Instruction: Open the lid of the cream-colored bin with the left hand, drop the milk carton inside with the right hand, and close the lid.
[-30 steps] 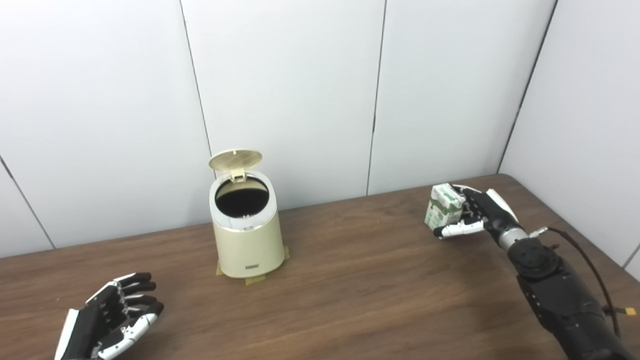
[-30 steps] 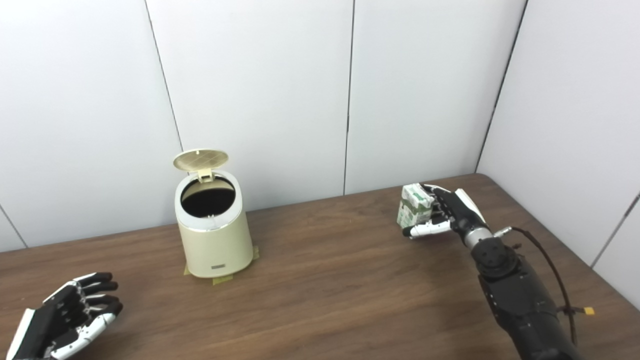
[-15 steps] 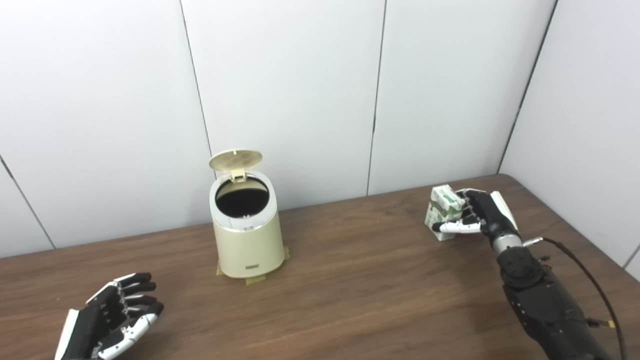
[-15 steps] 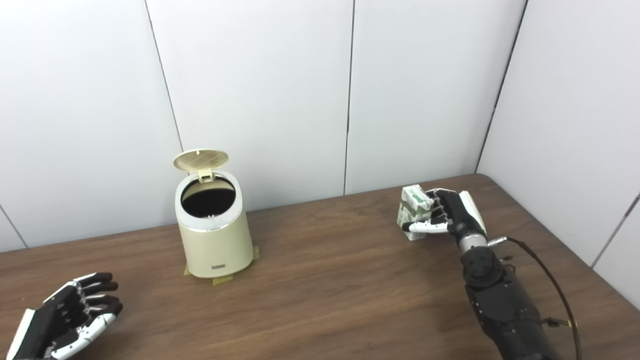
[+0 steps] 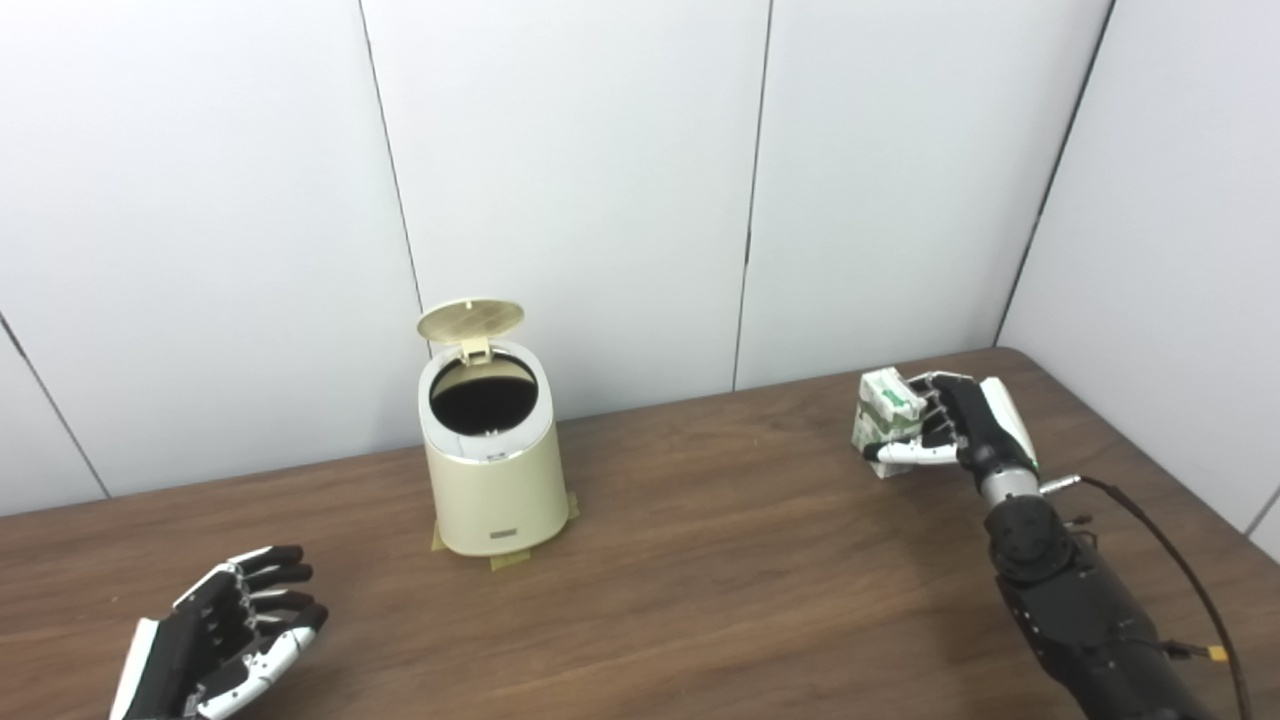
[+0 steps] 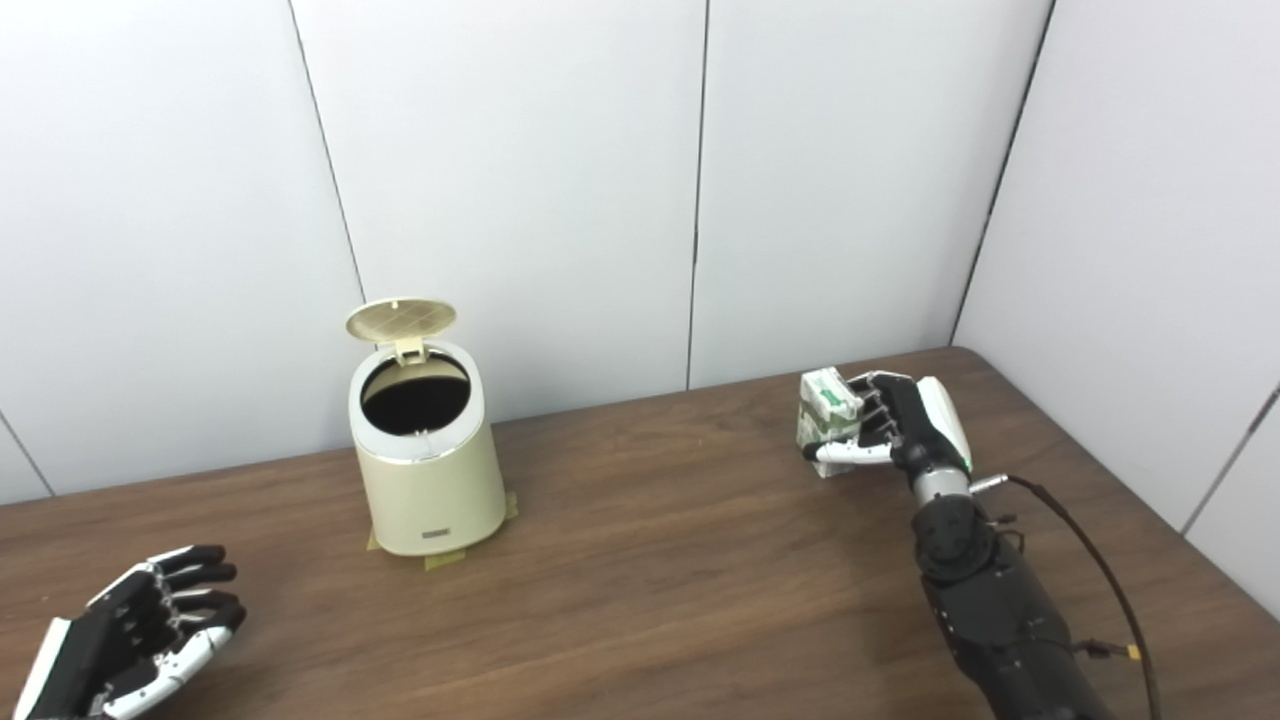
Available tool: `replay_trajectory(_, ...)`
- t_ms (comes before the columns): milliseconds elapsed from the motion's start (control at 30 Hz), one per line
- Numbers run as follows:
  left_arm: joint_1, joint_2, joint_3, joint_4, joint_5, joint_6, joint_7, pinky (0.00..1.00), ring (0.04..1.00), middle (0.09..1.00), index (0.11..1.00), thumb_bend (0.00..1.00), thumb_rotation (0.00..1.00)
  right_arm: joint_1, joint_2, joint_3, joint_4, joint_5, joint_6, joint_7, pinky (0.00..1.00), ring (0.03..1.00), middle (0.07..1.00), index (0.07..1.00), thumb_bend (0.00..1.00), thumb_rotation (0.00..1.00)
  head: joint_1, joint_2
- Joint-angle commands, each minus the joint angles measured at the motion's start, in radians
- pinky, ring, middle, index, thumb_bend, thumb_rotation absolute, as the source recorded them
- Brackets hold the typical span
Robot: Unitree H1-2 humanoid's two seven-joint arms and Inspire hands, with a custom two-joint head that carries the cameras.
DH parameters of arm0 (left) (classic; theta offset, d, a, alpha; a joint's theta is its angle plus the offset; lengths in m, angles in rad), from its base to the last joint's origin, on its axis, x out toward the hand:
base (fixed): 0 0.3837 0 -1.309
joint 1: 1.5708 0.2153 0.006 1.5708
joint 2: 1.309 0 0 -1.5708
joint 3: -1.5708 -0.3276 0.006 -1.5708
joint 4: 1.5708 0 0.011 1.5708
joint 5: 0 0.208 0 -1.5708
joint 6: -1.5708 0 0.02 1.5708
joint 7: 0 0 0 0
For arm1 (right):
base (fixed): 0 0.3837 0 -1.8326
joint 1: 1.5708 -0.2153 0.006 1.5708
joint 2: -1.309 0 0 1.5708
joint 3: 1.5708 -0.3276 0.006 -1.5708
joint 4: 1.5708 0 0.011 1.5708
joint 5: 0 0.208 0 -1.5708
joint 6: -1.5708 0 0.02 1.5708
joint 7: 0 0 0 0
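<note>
The cream-colored bin (image 5: 493, 480) stands on the brown table left of centre, its round lid (image 5: 470, 320) tipped up at the back and its dark mouth exposed. At the far right a green-and-white milk carton (image 5: 884, 418) is wrapped by my right hand (image 5: 955, 428), fingers behind it and thumb across its front; the carton looks raised slightly off the wood. My left hand (image 5: 225, 640) hovers low at the front left, palm up with fingers spread, holding nothing, well away from the bin.
Yellowish tape patches (image 5: 510, 560) show under the bin's base. White wall panels (image 5: 560, 180) close off the table's back and right side. A thin cable (image 5: 1180, 570) loops off my right forearm.
My right hand has closed tighter round the carton and turned more upright, with the forearm swinging in beneath it. The carton has risen slightly. Left hand, bin and lid have not moved.
</note>
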Motion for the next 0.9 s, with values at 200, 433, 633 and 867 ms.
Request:
replay_trajectory(200, -0.033, 0.007, -0.004, -0.028, -0.003, -0.032, 0.001, 0.46, 0.588, 0.667, 0.678, 0.54, 0.00, -0.027, 0.008, -0.025, -0.238, 0.027, -0.026, 0.003, 0.36, 0.401, 0.443, 0.529, 0.52, 0.00, 0.011, -0.001)
replay_trajectory(433, -0.036, 0.000, -0.007, -0.013, 0.004, -0.045, 0.009, 0.46, 0.573, 0.654, 0.670, 0.54, 0.00, -0.061, 0.083, -0.036, -0.468, 0.062, 0.123, 0.052, 0.39, 0.434, 0.461, 0.519, 0.52, 0.00, 0.033, -0.008)
replay_trajectory(633, -0.043, -0.005, -0.018, 0.009, 0.029, -0.065, 0.017, 0.46, 0.562, 0.654, 0.668, 0.55, 0.00, -0.113, 0.177, -0.061, -0.574, 0.134, 0.257, 0.080, 0.37, 0.406, 0.475, 0.535, 0.52, 0.00, 0.066, -0.011)
replay_trajectory(867, -0.048, -0.025, -0.029, 0.013, 0.057, -0.059, 0.036, 0.45, 0.557, 0.653, 0.670, 0.56, 0.00, -0.147, 0.259, -0.039, -0.605, 0.168, 0.288, 0.114, 0.35, 0.391, 0.497, 0.545, 0.51, 0.00, 0.115, -0.019)
